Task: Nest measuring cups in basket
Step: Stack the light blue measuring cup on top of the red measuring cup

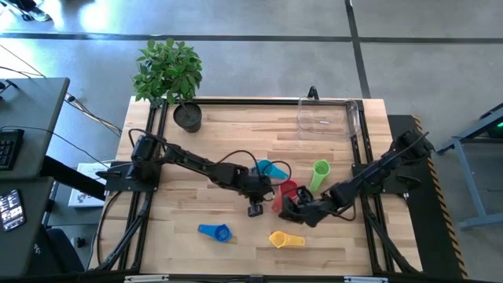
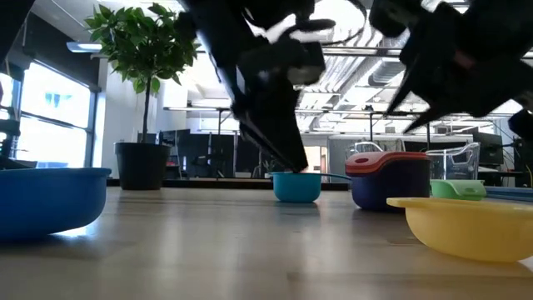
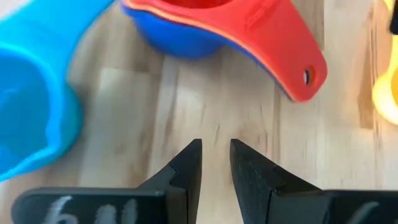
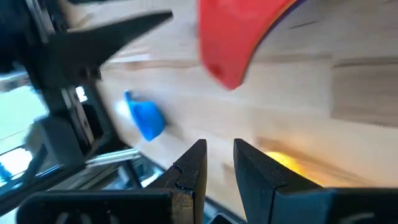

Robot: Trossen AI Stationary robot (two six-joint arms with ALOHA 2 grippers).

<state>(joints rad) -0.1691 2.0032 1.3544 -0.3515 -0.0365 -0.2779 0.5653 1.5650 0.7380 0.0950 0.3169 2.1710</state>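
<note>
The stacked measuring cups (image 1: 288,192) sit near the table's centre, slightly toward the right arm's side: a red cup on top, an orange rim beneath it and a darker blue or purple cup at the bottom. You can read the layers in the left wrist view (image 3: 249,37) and in the low view (image 2: 387,175). The red handle (image 4: 233,37) shows in the right wrist view.

The teal cup (image 1: 271,169) lies just beside the stack, with the green cup (image 1: 319,173) on the stack's other side. The blue cup (image 1: 214,231) and the yellow cup (image 1: 286,239) lie apart from it, nearer the front edge.

The basket (image 1: 328,116) stands at the back of the table on the right, well apart from every cup. No cup shows inside it.

The left gripper (image 1: 255,207) hangs just beside the stack. Its fingers (image 3: 189,171) are nearly together, with a narrow gap, and hold nothing.

The right gripper (image 1: 292,209) sits low at the stack's front side. Its fingers (image 4: 193,168) also show only a narrow gap, with nothing between them.

A potted plant (image 1: 169,75) stands at the back left corner.
</note>
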